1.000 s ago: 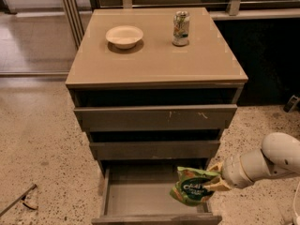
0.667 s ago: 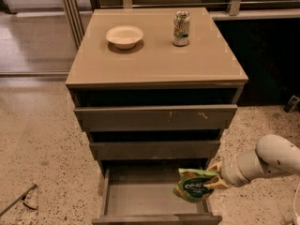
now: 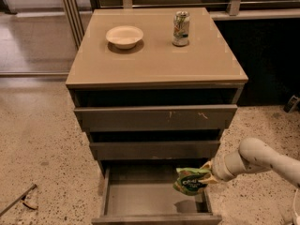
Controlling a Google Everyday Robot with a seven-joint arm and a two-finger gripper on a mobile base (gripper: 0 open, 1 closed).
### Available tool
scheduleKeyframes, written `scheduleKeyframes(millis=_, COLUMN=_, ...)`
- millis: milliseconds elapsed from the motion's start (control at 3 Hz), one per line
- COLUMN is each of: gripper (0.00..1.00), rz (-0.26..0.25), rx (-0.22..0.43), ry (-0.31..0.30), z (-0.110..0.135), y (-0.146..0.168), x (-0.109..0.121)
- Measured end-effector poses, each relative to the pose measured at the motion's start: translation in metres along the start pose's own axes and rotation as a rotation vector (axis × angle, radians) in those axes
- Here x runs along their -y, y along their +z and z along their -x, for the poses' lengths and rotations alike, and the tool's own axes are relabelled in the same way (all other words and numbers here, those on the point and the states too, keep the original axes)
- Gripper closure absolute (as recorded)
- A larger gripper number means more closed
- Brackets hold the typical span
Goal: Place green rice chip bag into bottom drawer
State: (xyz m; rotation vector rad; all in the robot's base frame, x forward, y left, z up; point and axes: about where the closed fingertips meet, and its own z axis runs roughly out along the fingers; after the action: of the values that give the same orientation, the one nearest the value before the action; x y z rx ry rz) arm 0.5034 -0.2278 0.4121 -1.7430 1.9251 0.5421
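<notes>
The green rice chip bag point(image 3: 189, 181) hangs over the right half of the open bottom drawer point(image 3: 140, 199), its shadow on the drawer floor below it. My gripper point(image 3: 207, 171) comes in from the right on a white arm and is shut on the bag's right edge. The bag is above the tray, not resting in it. The drawer is pulled out under the two closed upper drawers.
A grey cabinet with a tan top point(image 3: 154, 55) holds a white bowl point(image 3: 124, 35) and a small drink can point(image 3: 181, 28). The scratched top drawer point(image 3: 154, 117) and middle drawer point(image 3: 154, 149) are closed. A thin tool point(image 3: 18, 199) lies on the speckled floor at left.
The bag and gripper have come down and shifted slightly left over the drawer; the arm still holds the bag.
</notes>
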Motion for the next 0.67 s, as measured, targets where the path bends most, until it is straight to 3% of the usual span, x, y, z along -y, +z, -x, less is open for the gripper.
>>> scheduleKeyframes(millis=333, gripper=1.00, rz=0.018, rx=0.020, ry=0.011, z=-0.0223, y=0.0397, x=0.0171)
scheduleKeyframes(millis=667, gripper=1.00, rz=0.015, rx=0.025, ry=0.019, z=-0.0259, y=0.0447, x=0.0195)
